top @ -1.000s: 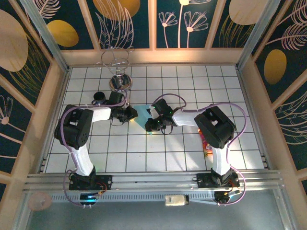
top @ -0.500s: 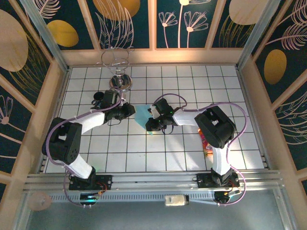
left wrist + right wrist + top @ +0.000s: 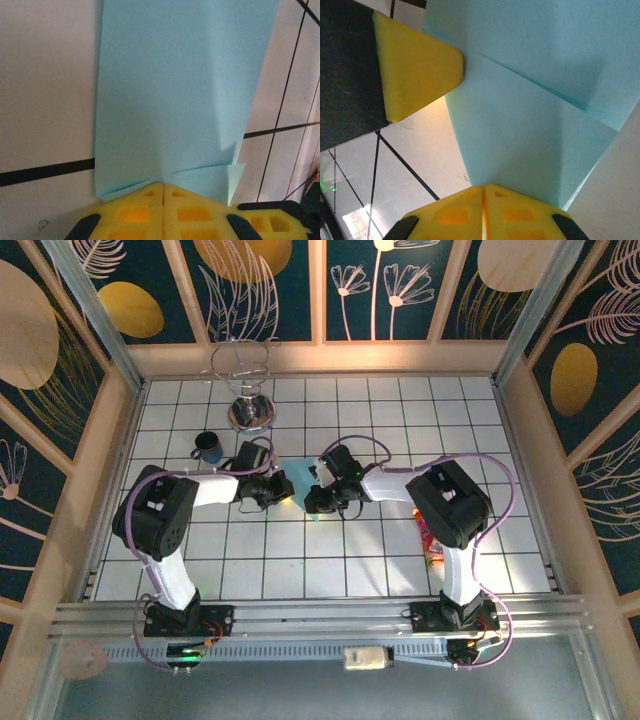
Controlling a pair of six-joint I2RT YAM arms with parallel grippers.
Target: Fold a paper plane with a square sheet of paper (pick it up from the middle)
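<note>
Left gripper [image 3: 284,487] is closed, its yellow pads pinching one edge of the light-blue sheet of paper [image 3: 298,476]. Right gripper [image 3: 311,497] is likewise closed, clamping the opposite side of the sheet at a narrow corner. The sheet is partly folded, with creases visible in both wrist views. It lies between the two grippers near the middle of the tiled table [image 3: 400,570].
</note>
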